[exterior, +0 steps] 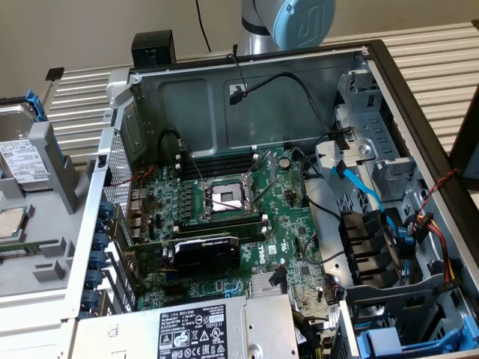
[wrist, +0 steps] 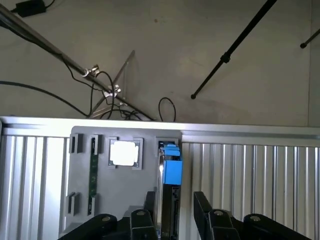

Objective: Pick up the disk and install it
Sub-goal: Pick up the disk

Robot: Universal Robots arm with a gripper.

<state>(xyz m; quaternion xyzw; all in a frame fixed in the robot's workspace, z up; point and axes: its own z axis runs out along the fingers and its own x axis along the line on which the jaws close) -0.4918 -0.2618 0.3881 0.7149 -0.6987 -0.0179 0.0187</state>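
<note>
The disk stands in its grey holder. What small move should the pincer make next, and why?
Probably lower the pincer straight down: the disk stands on edge in the grey holder, lined up between the open fingers, which do not grip it yet.

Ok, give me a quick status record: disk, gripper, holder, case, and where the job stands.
disk: standing on edge in the grey holder, exterior view's left, outside the computer case
gripper: open, holding nothing; disk lines up between its fingers in the wrist view
processor chip: on the same holder, beside the disk
computer case: open, motherboard exposed
progress: disk not yet picked up
</note>
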